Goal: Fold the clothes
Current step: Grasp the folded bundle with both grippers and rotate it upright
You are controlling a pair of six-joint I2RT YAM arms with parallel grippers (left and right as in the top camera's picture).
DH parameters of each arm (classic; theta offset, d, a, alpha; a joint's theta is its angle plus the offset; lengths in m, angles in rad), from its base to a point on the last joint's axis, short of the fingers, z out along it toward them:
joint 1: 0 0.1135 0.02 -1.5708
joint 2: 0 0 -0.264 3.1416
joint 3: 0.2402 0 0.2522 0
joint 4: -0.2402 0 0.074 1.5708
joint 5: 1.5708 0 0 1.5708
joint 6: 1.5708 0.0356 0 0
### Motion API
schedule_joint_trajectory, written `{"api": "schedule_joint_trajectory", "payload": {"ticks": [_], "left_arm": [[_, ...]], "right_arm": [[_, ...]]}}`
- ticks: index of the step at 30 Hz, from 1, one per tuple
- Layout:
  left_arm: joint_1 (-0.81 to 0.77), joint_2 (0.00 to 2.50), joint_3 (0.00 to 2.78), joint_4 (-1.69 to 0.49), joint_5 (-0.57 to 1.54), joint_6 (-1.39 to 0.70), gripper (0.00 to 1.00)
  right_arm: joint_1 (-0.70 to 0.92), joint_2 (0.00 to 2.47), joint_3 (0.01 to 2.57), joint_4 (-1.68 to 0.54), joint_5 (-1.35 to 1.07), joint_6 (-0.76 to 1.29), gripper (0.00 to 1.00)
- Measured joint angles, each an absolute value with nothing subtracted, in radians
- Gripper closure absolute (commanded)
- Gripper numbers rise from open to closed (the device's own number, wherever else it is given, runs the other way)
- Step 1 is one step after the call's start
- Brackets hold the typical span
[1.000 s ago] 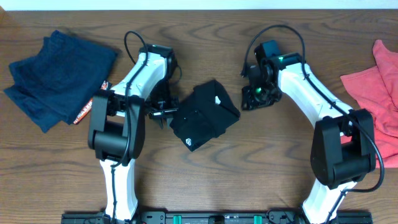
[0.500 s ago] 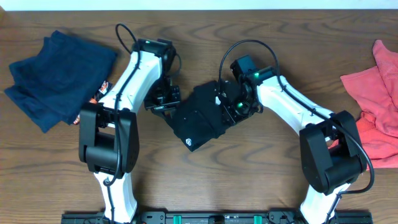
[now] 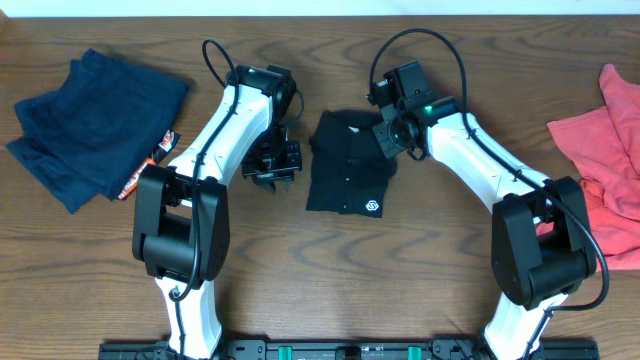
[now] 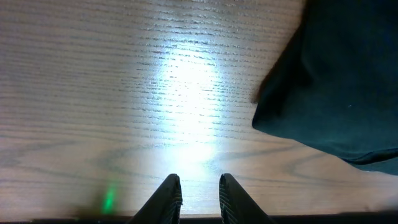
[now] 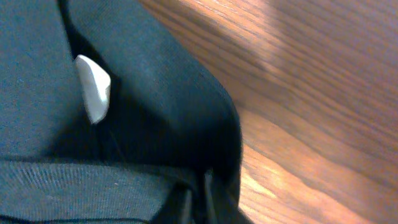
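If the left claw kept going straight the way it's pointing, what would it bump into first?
Most likely the bare wooden table: the left gripper points down at it, nearly shut and empty. The black T-shirt lies off to one side.

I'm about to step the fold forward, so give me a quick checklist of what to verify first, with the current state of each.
1. Black T-shirt folded compact, white logo up: ok.
2. Right gripper on the shirt's upper right edge; fabric fills the left part of its wrist view, whether it is gripped: cannot tell.
3. Left gripper off the shirt, over bare table, fingers nearly together, nothing between: ok.
4. Navy garments with orange tag lie apart at far left: ok.
5. Pinkish-red garment lies apart at far right: ok.
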State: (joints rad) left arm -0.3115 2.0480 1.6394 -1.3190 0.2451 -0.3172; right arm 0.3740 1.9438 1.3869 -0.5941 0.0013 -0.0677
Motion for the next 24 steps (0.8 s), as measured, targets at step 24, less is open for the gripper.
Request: {"api": "schedule_joint_trajectory", "payload": {"ticks": [24], "left_arm": [[-0.313, 2.048, 1.639, -1.163, 0.432, -0.249, 0.76]], "right_arm": [[0.420, 1.797, 1.298, -0.854, -0.381, -0.067, 0.95]]}}
